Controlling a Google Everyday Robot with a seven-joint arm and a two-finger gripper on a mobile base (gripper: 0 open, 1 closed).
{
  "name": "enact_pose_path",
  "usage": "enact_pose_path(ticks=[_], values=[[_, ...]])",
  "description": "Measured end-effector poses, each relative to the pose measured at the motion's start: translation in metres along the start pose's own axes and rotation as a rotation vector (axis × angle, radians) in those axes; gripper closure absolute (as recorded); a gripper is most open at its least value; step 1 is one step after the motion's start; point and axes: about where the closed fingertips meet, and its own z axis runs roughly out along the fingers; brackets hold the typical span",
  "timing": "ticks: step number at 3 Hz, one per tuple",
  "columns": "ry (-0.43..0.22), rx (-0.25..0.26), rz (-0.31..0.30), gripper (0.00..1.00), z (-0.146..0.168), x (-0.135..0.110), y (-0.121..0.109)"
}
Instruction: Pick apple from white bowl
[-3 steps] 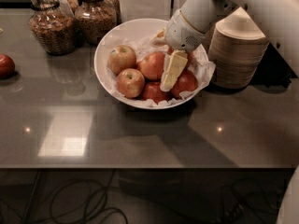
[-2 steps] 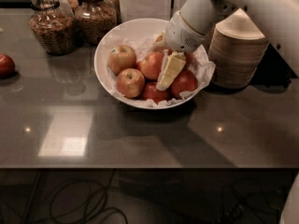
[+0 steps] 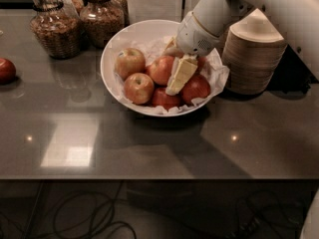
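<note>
**Figure. Grasp stage, apple pick from bowl.** The gripper (image 3: pixel 178 77) hangs inside the white bowl (image 3: pixel 130 35), reaching down steeply among the fruit. It is partly open, whether it is closing cannot be told, and no apple is seen lifted. The apple (image 3: pixel 161 69), red-orange and round, lies just beside the gripper on the side toward the jars, seemingly touching it.

*Technique.* A sound grasp probably calls for the gripper to straddle the apple's widest girth and sit low enough that the round skin does not squirt upward on closing. The neighbours crowd it: a redder apple (image 3: pixel 196 87) lies just on the gripper's far side and another apple (image 3: pixel 165 98) lies below its tip. The lift is therefore best taken straight up, clear of the rim. The crinkled paper liner (image 3: pixel 217 73) could snag or ride up with the fruit.

*Containers.*
- The bowl, lined with paper, holds at least five apples. They include a paler yellowish apple (image 3: pixel 129 62) and a small blushed apple (image 3: pixel 139 87), both beyond the target from the gripper.
- Two glass jars (image 3: pixel 52 31) (image 3: pixel 102 15), well apart from the gripper past the bowl, hold brown dry contents.
- A stack of tan paper bowls (image 3: pixel 254 54) stands near the gripper's arm side.
- A lone dark apple (image 3: pixel 6 69) rests on the tabletop (image 3: pixel 149 143), farthest from the gripper.
</note>
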Motion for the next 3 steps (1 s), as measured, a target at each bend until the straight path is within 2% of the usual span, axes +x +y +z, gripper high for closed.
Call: enact_pose_path(ticks=[1, 2, 3], values=[[0.0, 0.003, 0.001, 1.0, -0.001, -0.001, 0.0], [0.0, 0.003, 0.001, 1.0, -0.001, -0.001, 0.0], [-0.001, 0.05, 0.021, 1.0, -0.025, -0.005, -0.007]])
